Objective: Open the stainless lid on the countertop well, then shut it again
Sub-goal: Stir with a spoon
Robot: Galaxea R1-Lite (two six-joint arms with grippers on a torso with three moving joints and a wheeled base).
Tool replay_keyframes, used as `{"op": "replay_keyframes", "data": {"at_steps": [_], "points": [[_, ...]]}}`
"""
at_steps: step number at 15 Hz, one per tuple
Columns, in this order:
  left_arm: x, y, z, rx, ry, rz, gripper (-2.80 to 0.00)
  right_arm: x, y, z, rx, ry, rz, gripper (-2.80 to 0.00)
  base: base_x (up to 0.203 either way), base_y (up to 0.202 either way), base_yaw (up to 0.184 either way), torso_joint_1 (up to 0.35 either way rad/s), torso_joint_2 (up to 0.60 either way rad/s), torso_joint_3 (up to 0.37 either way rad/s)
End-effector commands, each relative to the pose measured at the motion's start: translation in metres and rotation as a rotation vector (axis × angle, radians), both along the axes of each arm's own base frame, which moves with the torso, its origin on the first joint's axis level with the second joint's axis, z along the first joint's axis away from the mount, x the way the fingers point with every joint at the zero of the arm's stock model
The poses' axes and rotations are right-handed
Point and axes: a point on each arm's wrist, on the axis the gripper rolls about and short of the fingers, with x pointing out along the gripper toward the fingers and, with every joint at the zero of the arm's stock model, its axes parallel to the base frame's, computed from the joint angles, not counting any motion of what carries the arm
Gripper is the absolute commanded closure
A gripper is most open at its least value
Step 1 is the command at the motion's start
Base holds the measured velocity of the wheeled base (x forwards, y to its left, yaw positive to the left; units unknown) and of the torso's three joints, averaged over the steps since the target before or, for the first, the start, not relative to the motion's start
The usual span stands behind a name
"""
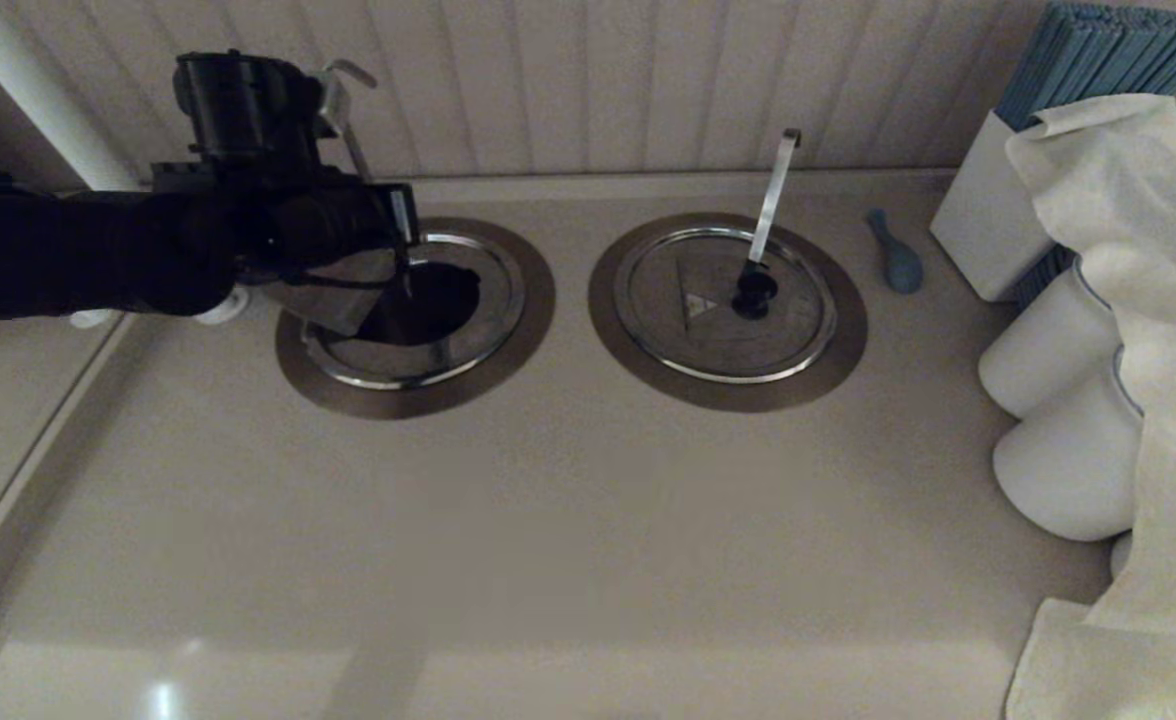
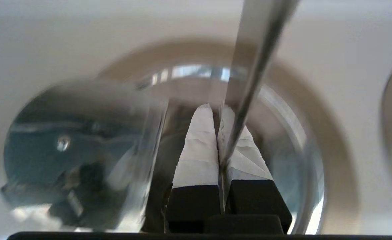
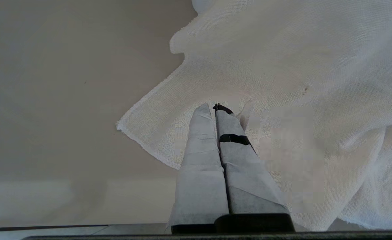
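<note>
The stainless lid (image 1: pixel 333 302) stands tilted up at the left side of the countertop well (image 1: pixel 508 370), and the dark hole (image 1: pixel 433 298) lies uncovered. My left gripper (image 1: pixel 400 228) hovers over the well, shut on the thin grey rod handle (image 1: pixel 346 78), whose hooked end sticks up behind the wrist. In the left wrist view the rod (image 2: pixel 249 83) runs between the closed fingers of the left gripper (image 2: pixel 216 108). There the lid's shiny face (image 2: pixel 76 150) shows beside them, over the well's rim (image 2: pixel 282 110). My right gripper (image 3: pixel 214 107) is shut and empty, parked above a white cloth (image 3: pixel 282 66).
The twin lid (image 1: pixel 688 330) with a flat bright handle (image 1: pixel 776 190) covers the well to the right. A small blue utensil (image 1: pixel 896 255), a white box of blue sticks (image 1: pixel 988 230), white cylinders (image 1: pixel 1048 360) and a draped cloth (image 1: pixel 1148 300) crowd the right edge. A panelled wall stands behind.
</note>
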Motion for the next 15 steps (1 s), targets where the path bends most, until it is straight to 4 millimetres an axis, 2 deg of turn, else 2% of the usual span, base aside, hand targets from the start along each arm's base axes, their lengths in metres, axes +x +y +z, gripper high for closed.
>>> {"op": "replay_keyframes", "data": {"at_steps": [1,2,5,7,8,11,14,15], "points": [[-0.004,0.011,0.003,0.031,0.025,0.006,0.0,0.0,0.0,0.0,0.0,0.001,0.001,0.0,0.0,0.0,0.0,0.0,0.0,0.0],[-0.001,0.018,-0.001,0.058,0.047,0.004,0.0,0.0,0.0,0.0,0.0,0.001,0.001,0.0,0.0,0.0,0.0,0.0,0.0,0.0],[0.018,0.019,-0.006,0.06,0.042,0.027,0.0,0.0,0.0,0.0,0.0,0.001,0.001,0.0,0.0,0.0,0.0,0.0,0.0,0.0],[0.03,0.018,-0.01,0.068,0.034,0.108,0.0,0.0,0.0,0.0,0.0,0.0,0.001,0.0,0.0,0.0,0.0,0.0,0.0,0.0],[0.034,0.016,-0.012,0.071,0.033,0.146,0.0,0.0,0.0,0.0,0.0,0.001,0.001,0.0,0.0,0.0,0.0,0.0,0.0,0.0],[0.03,0.0,-0.012,0.042,0.031,0.113,0.0,0.0,0.0,0.0,0.0,0.002,0.001,0.0,0.0,0.0,0.0,0.0,0.0,0.0],[0.034,-0.013,-0.023,0.049,0.057,0.089,0.0,0.0,0.0,0.0,0.0,0.001,0.001,0.0,0.0,0.0,0.0,0.0,0.0,0.0],[0.035,-0.018,-0.026,0.037,0.062,0.081,-2.8,0.0,0.0,0.0,0.0,0.001,0.001,0.0,0.0,0.0,0.0,0.0,0.0,0.0]]}}
